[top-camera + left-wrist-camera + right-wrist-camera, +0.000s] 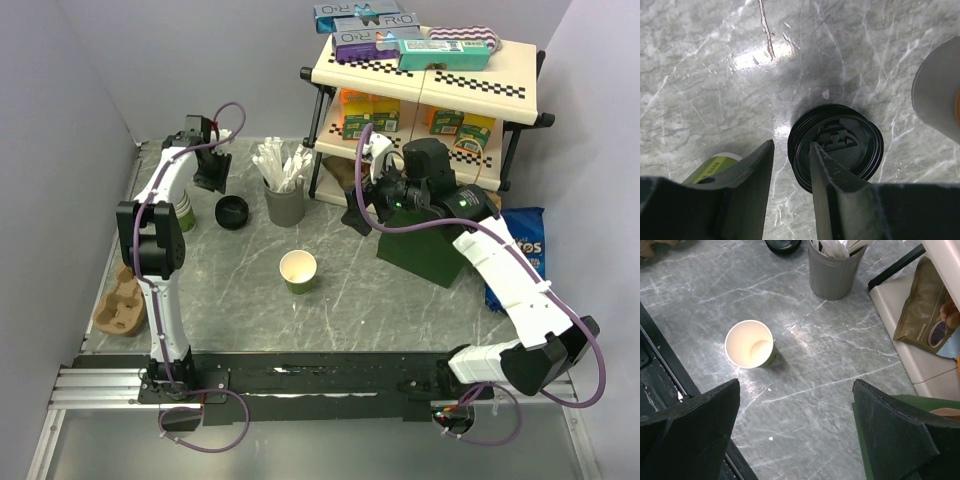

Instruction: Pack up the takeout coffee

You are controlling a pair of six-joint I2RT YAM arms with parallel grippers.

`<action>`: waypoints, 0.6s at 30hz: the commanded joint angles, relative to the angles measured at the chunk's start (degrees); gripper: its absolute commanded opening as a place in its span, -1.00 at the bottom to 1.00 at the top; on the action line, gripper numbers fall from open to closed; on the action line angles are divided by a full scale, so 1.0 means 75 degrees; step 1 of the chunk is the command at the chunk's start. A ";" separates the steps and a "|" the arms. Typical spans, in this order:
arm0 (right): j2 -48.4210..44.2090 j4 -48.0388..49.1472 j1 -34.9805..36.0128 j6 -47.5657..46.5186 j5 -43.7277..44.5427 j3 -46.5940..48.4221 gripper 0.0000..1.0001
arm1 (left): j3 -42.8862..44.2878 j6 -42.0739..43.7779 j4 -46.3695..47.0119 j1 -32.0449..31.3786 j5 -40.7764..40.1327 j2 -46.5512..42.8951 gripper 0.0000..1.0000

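A loose round black takeout cup lid lies flat on the left part of the table, with no cup under it. My left gripper (212, 180) hovers just over it, part-way open. In the left wrist view the left gripper (791, 145) has its right finger over the lid's left edge and its left finger over bare table, gripping nothing. My right gripper (362, 205) hangs wide open in mid-table; the right wrist view shows only marble between the right gripper (795, 405) fingers. The black lid (782, 244) appears at that view's top edge.
A lidless paper cup (298, 270) stands mid-table, also seen as the lidless cup (749, 344). A grey holder of white cutlery (284, 200) is behind it. A dark green bag (425, 255) sits right, a cardboard carrier (120, 300) left, a shelf rack (430, 80) behind.
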 commanded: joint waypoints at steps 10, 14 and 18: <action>-0.0010 0.0092 -0.0040 0.0023 -0.0158 0.0244 1.00 | 0.0117 -0.0102 -0.0132 -0.0018 -0.0130 0.0206 -0.40; 0.0013 0.0080 -0.0040 0.0011 -0.0169 0.0244 0.99 | 0.0093 -0.0125 -0.0202 -0.0007 -0.0212 0.0265 -0.42; 0.0049 0.0080 -0.0040 0.0023 -0.0205 0.0244 1.00 | 0.0023 -0.0137 -0.0191 -0.0007 -0.0200 0.0312 -0.45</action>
